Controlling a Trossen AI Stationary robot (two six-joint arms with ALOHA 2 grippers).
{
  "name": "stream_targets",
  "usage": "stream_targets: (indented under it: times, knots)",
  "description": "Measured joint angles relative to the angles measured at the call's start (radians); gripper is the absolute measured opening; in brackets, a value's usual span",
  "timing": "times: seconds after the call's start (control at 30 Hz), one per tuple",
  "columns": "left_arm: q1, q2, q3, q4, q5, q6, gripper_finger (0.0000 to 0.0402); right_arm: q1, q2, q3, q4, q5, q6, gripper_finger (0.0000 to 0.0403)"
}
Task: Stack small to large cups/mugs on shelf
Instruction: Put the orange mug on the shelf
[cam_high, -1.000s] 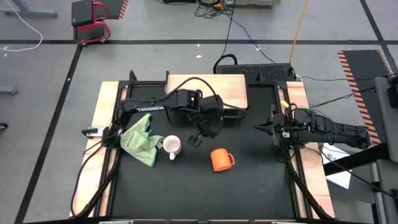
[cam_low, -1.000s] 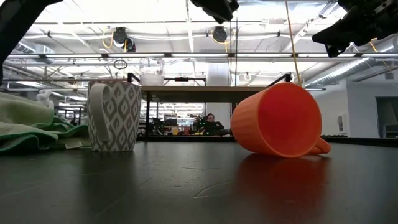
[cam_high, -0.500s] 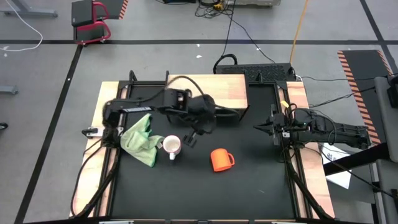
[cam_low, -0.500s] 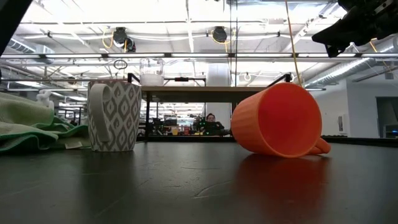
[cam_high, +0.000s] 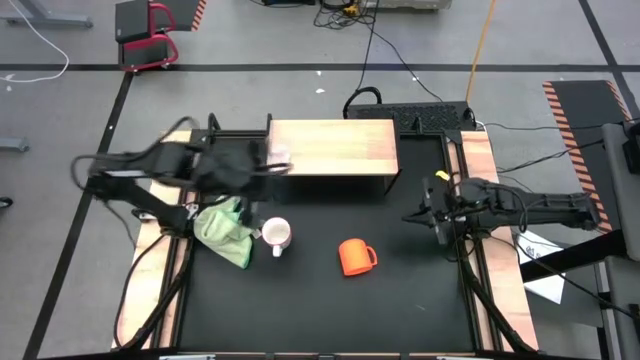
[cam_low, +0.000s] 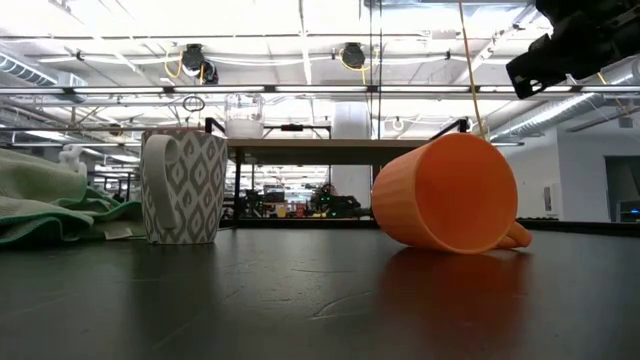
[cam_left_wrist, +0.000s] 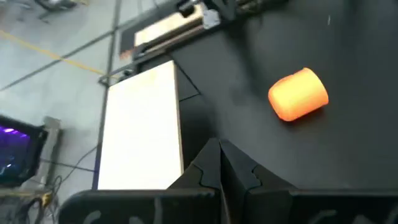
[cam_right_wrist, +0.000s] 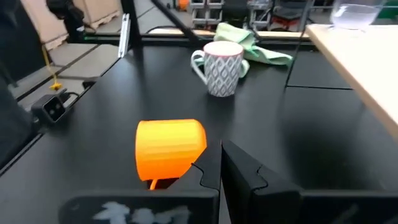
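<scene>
The shelf (cam_high: 330, 147) stands at the table's far side, and a small clear glass cup (cam_low: 243, 115) sits upright on its wooden top near the left end. On the black table, a white patterned mug (cam_high: 277, 234) stands upright on its base. Right of it an orange mug (cam_high: 355, 256) lies on its side. My left gripper (cam_high: 258, 170) is shut and holds nothing. It hangs in the air off the shelf's left end, above a green cloth (cam_high: 225, 228). My right gripper (cam_high: 410, 216) is shut and holds nothing, raised near the table's right edge and pointing at the orange mug (cam_right_wrist: 169, 148).
The crumpled green cloth (cam_low: 45, 200) lies at the table's left, beside the white mug (cam_low: 183, 186). Light wooden strips (cam_high: 490, 260) run along both table sides. Bare black table (cam_high: 330, 310) lies in front of the mugs.
My left gripper has pulled back from over the middle of the table, in front of the shelf, toward the table's left edge, and has risen out of the low view. It has stayed shut. My right gripper has tipped slightly. The cups and mugs have not moved.
</scene>
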Motion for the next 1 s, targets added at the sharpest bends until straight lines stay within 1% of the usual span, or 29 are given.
stream_targets:
  times: [0.07,0.23,0.37,0.47,0.6,0.67,0.73,0.8,0.87,0.9,1.0]
  knots:
    - [-0.02,-0.105,-0.13,0.089,-0.037,-0.042,0.0,0.012,0.012,0.0,0.005,0.0,-0.003,0.0]
    - [-0.038,-0.327,-0.433,0.319,-0.048,-0.097,0.0,0.026,0.016,0.0,0.009,0.001,-0.012,0.0]
    - [-0.039,-0.45,-0.656,0.486,-0.048,-0.148,0.0,0.026,0.016,0.0,0.014,0.002,-0.016,0.0]
    - [-0.039,-0.518,-0.791,0.598,-0.048,-0.154,0.0,0.026,0.016,0.0,0.014,0.003,-0.017,0.0]
    - [-0.041,-0.577,-0.928,0.715,-0.042,-0.178,0.0,0.026,0.016,0.0,0.005,0.003,-0.016,0.0]
    - [-0.041,-0.601,-0.986,0.748,-0.042,-0.171,0.0,0.026,0.016,0.0,0.004,0.003,-0.013,0.0]
    - [-0.041,-0.632,-1.036,0.822,-0.041,-0.169,0.0,0.026,0.016,0.0,0.004,0.003,-0.012,0.0]
    - [-0.04,-0.67,-1.082,0.895,-0.002,-0.14,0.0,0.026,0.016,0.0,0.004,0.003,-0.012,0.0]
    - [-0.04,-0.711,-1.128,0.928,0.018,-0.103,0.0,0.026,0.016,0.0,0.004,0.003,-0.014,0.0]
    - [-0.036,-0.729,-1.148,0.941,0.017,-0.093,0.0,0.026,0.016,0.0,0.004,0.003,-0.016,0.0]
    - [-0.006,-0.781,-1.202,0.951,-0.053,-0.108,0.0,0.026,0.016,0.0,0.004,0.003,-0.018,0.0]
